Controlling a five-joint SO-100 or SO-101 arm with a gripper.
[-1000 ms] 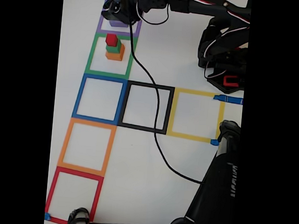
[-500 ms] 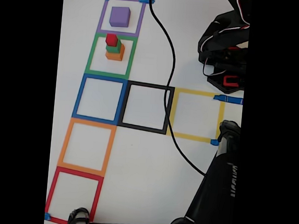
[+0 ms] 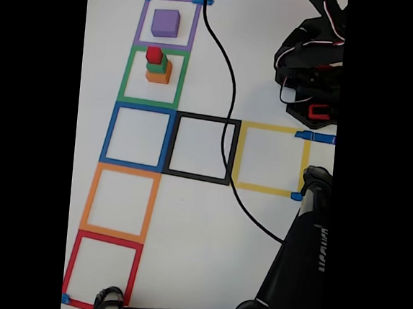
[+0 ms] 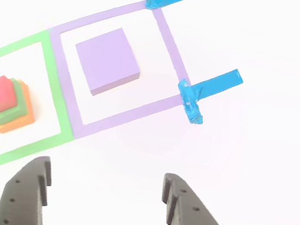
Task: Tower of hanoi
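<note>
A purple block (image 3: pixel 165 23) lies flat inside the purple taped square (image 3: pixel 141 20); the other view shows the same purple block (image 4: pixel 107 61) alone and untouched. In the green square (image 3: pixel 126 75) stands a stack (image 3: pixel 157 65) of a red cube on a green block on an orange block, also seen as the stack (image 4: pixel 7 104) at the left of the other view. My gripper (image 4: pixel 107 175) hangs open above the white table, short of the purple square, with nothing between its two dark fingers (image 4: pixel 180 208).
Blue (image 3: pixel 109 131), black (image 3: pixel 233 151), yellow (image 3: pixel 303 163), orange (image 3: pixel 90 198) and red (image 3: pixel 72 266) taped squares hold nothing. A black cable (image 3: pixel 230 91) runs across the black square. The arm's base (image 3: pixel 311 77) sits at the right. A black stand (image 3: pixel 298 264) fills the lower right.
One second ago the gripper was over the purple block in the purple square. It has since let go and pulled away past the top of the fixed view, and the cable swung with it.
</note>
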